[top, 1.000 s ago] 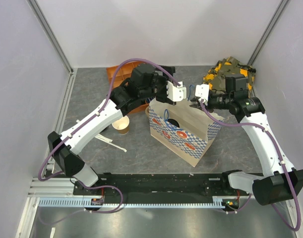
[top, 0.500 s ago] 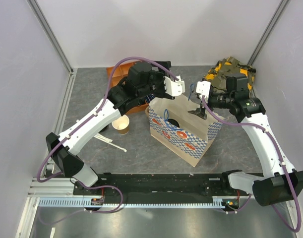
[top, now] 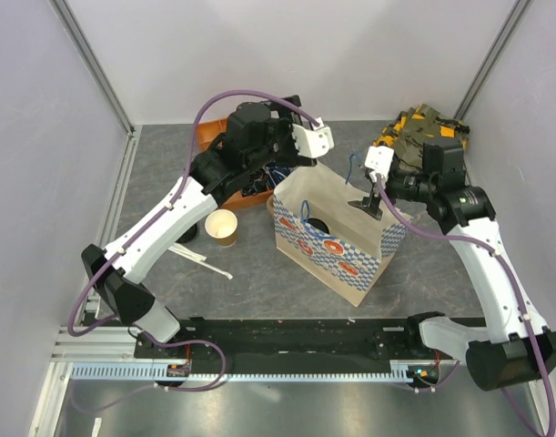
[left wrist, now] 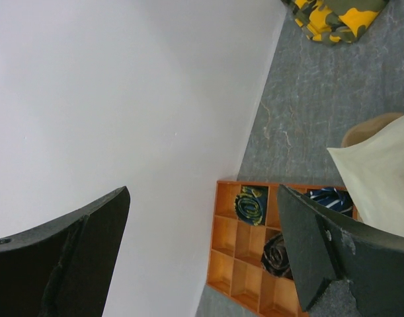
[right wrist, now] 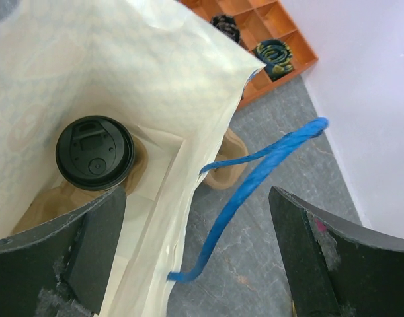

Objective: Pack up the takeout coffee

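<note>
The takeout coffee (right wrist: 94,152), a brown cup with a round black lid, stands upright on the floor of the open paper bag (top: 337,246); its lid (top: 316,223) shows from above. My right gripper (right wrist: 195,257) hangs open over the bag's far rim (top: 368,196), and the bag's blue cord handle (right wrist: 268,158) runs loose between its fingers. Nothing is gripped. Behind the bag my left gripper (top: 316,141) is raised and open; in its own view (left wrist: 202,257) it faces the back wall and holds nothing.
A lidless tan paper cup (top: 222,227) stands left of the bag. An orange compartment tray (left wrist: 254,257) with rolled ties sits at the back left. Camouflage cloth (top: 423,123) lies in the back right corner. White sticks (top: 205,262) lie near the left arm.
My right gripper has opened, let go at the bag's far rim and lifted slightly. The left gripper has drawn up and back from the bag.
</note>
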